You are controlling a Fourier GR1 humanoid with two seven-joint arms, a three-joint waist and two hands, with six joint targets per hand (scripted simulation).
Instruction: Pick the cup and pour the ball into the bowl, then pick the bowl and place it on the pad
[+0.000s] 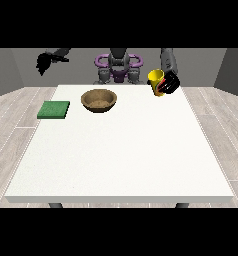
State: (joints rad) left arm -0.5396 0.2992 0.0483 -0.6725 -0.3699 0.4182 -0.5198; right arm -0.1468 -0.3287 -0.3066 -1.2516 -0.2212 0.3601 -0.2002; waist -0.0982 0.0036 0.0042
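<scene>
Facing my rig across the white table (121, 165), I see a flat, smooth, matte top with squared corners, standing on a floor of pale wood-grain planks (11, 130). A yellow cup (155, 80), cylindrical and smooth, is held above the table's far right corner, tilted with its open mouth turned up and toward the view's left. The black hand at the view's right (170, 84) has its fingers curled round the cup's side; red marks show on the cup. I cannot tell whether the ball is inside the cup: its interior is not visible to me.

A brown bowl (99, 100), round and shallow with a speckled wood-like surface, rests on the table left of centre near the far edge, well apart from the cup. I see nothing in it.

A green pad (54, 110), a thin square slab with a dull surface, lies flat at the table's left edge, near the bowl but not touching it.

The black hand at the view's left (43, 63) hangs raised beyond the table's left side, holding nothing; I cannot tell how its fingers lie.

No writing or labels are legible to me.
</scene>
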